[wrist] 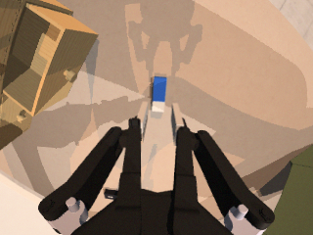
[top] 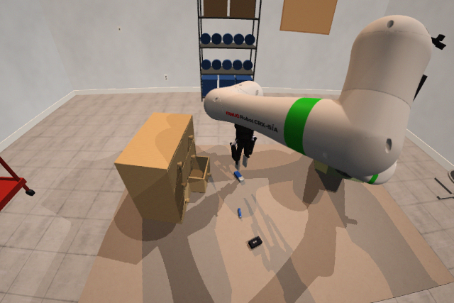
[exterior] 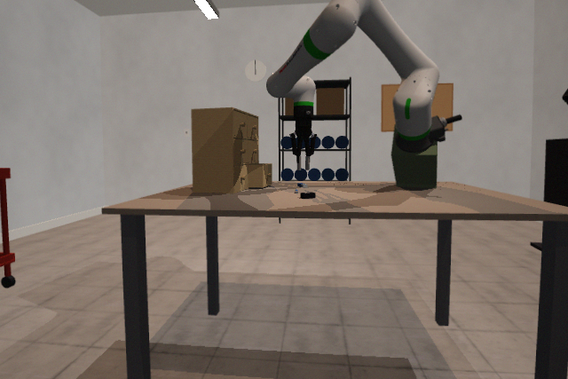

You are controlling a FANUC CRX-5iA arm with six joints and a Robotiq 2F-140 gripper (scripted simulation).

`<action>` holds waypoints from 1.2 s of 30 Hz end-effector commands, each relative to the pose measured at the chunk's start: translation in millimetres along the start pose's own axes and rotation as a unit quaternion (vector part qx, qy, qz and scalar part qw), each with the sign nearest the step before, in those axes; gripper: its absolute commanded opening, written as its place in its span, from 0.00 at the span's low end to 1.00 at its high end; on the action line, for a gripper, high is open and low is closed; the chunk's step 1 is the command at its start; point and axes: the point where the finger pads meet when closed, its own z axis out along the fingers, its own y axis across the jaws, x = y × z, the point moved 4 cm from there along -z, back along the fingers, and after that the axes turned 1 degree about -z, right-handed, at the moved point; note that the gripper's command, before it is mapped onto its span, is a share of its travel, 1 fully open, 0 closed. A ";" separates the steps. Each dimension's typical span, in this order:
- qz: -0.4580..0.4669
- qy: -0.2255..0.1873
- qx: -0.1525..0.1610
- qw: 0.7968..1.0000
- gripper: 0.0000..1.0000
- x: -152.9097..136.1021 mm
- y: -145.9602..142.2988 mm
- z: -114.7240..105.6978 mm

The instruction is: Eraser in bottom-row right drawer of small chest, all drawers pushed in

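Just below centre in the top view, below the gripper [top: 240, 163]: the eraser [top: 239, 176], blue with a white end, flat on the table [top: 366, 218], near the pulled-out drawer [top: 199, 174] of the small chest [top: 157, 160] but apart from it. Looks small, light and fairly stiff, likely with a slightly grippy surface; best pinched across its short width, about mid-length, so as not to tip out. Lower down, well apart: a smaller blue item [top: 239, 213] and a black item [top: 255, 243]. Upper gripper body cut off behind the forearm; drawer's inside mostly in shade.

Mid-frame in the exterior view: gripper [exterior: 303, 166] pointing straight down, above the table top [exterior: 320, 211], right of the chest [exterior: 215, 150] and its open bottom drawer [exterior: 259, 175]. Eraser too small here to pick out from the other specks with any certainty; only the black item [exterior: 306, 195] reads plainly. Height left between fingertips and eraser hard to judge.

Centre, slightly above the middle, in the wrist view: eraser [wrist: 158, 93] lined up with the gap of the gripper [wrist: 158, 124], long axis running away from the camera, white end nearest. Jaws only partly parted, nothing between them; gap looks a little wider than the eraser. Upper left: chest [wrist: 39, 46], cropped by the frame edge, drawer opening plain to see. Eraser's thickness not readable from above.
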 end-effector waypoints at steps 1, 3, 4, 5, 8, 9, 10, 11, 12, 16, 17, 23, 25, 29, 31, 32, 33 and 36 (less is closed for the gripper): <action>0.014 0.000 -0.005 1.000 0.23 3.3 -1.4 4.4; 0.014 0.000 -0.005 1.000 0.23 3.3 -1.4 4.4; 0.014 0.000 -0.005 1.000 0.23 3.3 -1.4 4.4; 0.014 0.000 -0.005 1.000 0.23 3.3 -1.4 4.4; 0.014 0.000 -0.005 1.000 0.23 3.3 -1.4 4.4; 0.014 0.000 -0.005 1.000 0.23 3.3 -1.4 4.4; 0.014 0.000 -0.005 1.000 0.23 3.3 -1.4 4.4; 0.014 0.000 -0.005 1.000 0.23 3.3 -1.4 4.4; 0.014 0.000 -0.005 1.000 0.23 3.3 -1.4 4.4; 0.014 0.000 -0.005 1.000 0.23 3.3 -1.4 4.4; 0.014 0.000 -0.005 1.000 0.23 3.3 -1.4 4.4; 0.014 0.000 -0.005 1.000 0.23 3.4 -1.4 6.3; 0.014 0.000 -0.005 1.000 0.23 3.4 -1.4 7.2; 0.014 0.000 -0.005 1.000 0.23 3.5 -1.6 13.3; 0.014 0.000 -0.005 1.000 0.23 3.6 -1.6 17.5; 0.014 0.000 -0.005 1.000 0.23 3.6 -1.7 19.8; 0.014 0.000 -0.005 1.000 0.23 3.6 -1.7 22.3; 0.014 0.000 -0.005 1.000 0.23 3.8 -1.9 30.2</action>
